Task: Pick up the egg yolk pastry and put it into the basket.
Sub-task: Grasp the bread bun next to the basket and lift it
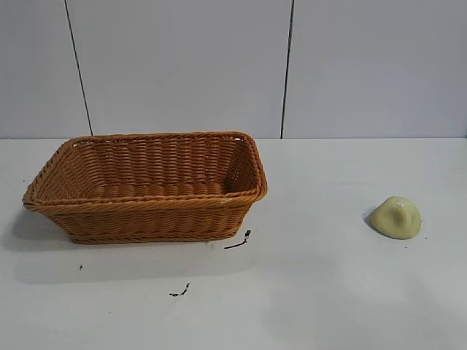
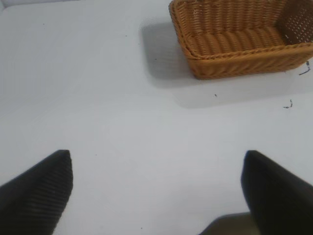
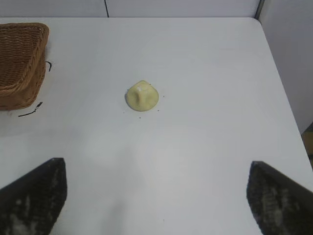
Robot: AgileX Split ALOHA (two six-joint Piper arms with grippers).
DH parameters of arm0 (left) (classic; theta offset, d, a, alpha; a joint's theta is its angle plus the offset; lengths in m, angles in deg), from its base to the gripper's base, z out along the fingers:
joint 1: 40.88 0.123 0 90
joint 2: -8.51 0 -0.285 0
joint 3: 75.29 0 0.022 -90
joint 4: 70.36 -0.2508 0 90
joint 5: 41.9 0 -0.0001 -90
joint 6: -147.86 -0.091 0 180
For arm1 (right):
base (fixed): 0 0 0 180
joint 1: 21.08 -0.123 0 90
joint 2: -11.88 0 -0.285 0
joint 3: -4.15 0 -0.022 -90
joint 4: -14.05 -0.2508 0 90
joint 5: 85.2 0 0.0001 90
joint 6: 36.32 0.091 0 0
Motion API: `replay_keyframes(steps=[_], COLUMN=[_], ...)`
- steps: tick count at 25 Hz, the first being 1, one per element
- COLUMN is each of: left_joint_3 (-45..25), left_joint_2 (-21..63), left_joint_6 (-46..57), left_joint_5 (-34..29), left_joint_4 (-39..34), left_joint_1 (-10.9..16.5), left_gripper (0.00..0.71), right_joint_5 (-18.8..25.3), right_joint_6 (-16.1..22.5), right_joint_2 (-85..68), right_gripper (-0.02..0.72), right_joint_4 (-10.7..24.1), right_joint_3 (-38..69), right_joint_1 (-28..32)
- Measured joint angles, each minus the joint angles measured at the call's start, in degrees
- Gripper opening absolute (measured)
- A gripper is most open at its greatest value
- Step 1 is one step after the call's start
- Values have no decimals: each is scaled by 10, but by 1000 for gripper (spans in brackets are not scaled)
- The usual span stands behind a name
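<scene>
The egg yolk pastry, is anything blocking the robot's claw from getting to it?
No. The right gripper is open, and only bare white table lies between it and the egg yolk pastry. Nothing stands between the pastry and the basket either.

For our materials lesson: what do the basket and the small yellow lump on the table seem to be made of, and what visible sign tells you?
The basket: woven wicker or a plastic imitation, orange-brown; interlaced strands and a braided rim show. The egg yolk pastry: probably a soft moulded material, smooth and matte; no gloss, one lighter spot on top.
</scene>
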Motion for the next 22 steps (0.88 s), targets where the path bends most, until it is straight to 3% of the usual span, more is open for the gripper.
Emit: replay_keyframes(steps=[13, 22], left_joint_3=[0, 0], left_joint_2=[0, 0], left_joint_6=[0, 0], left_joint_5=[0, 0], left_joint_4=[0, 0], left_joint_1=[0, 0], left_gripper=[696, 696], right_joint_5=[-11, -9], right_joint_6=[-13, -34], right_joint_2=[484, 708], right_gripper=[693, 693], right_joint_4=[-2, -9], right_joint_3=[-237, -368], right_joint_1=[0, 0])
